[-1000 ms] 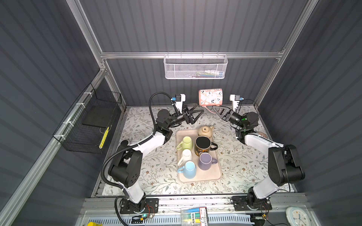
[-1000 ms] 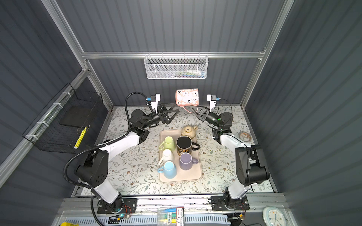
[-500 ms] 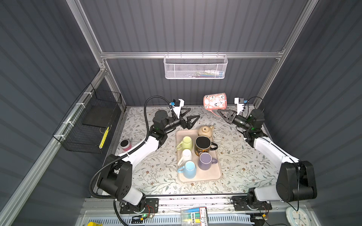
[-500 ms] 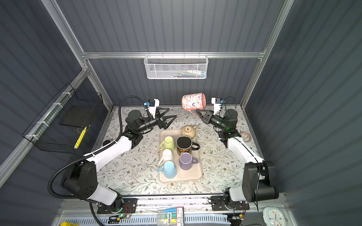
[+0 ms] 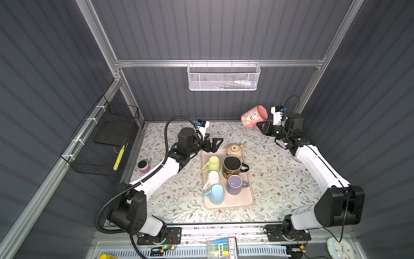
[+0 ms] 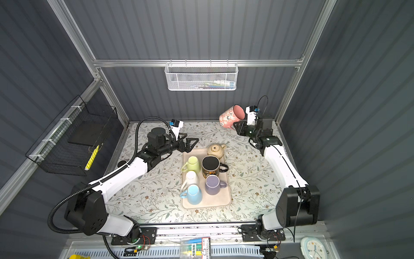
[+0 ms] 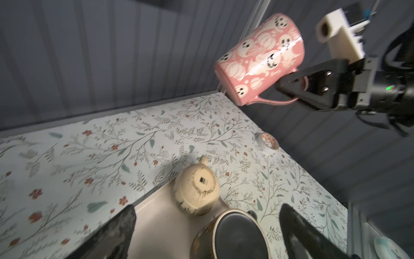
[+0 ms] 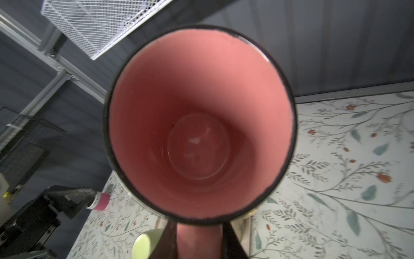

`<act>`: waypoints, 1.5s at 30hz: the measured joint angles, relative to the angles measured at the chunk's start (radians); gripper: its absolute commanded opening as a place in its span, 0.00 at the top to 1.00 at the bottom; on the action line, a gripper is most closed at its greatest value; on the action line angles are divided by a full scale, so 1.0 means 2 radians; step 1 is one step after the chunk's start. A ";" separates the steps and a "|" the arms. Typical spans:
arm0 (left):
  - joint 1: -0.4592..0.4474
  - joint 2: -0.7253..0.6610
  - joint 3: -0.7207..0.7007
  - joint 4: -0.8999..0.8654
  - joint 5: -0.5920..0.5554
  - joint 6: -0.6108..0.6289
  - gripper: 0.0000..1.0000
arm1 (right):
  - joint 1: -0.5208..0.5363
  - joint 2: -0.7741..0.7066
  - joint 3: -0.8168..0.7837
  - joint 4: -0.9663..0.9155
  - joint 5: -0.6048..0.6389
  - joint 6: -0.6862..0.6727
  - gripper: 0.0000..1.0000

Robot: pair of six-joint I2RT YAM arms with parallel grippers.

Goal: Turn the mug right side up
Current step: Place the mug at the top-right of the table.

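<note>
The pink mug [image 5: 254,116] [image 6: 231,116] with white ghost and pumpkin prints hangs in the air at the back right, tipped on its side. Its mouth faces my right wrist, and its pink inside [image 8: 199,125] fills the right wrist view. My right gripper [image 5: 261,126] [image 6: 237,127] [image 8: 199,237] is shut on the mug's handle, which runs under the body [image 7: 259,60]. My left gripper [image 5: 215,143] [image 6: 190,143] [image 7: 207,212] stands open and holds nothing. It hovers over the tray's back edge, well apart from the mug.
A beige tray [image 5: 237,201] holds a teapot [image 5: 234,149] and black [image 5: 233,166], green [image 5: 212,163], white [image 5: 212,177], blue [image 5: 216,194] and purple [image 5: 235,183] mugs. A small pink cup [image 5: 143,166] stands at the left, a small bowl [image 7: 267,141] at the right. Wire baskets hang on the back wall [image 5: 224,77] and the left wall [image 5: 105,139].
My right gripper has carried the mug to the right and tilted its mouth upward. The left gripper has drawn back from the mug toward the tray, still open.
</note>
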 measured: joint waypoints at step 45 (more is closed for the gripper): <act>-0.002 0.004 -0.004 -0.218 -0.195 0.008 0.00 | -0.059 0.306 0.149 -0.035 0.240 -0.182 1.00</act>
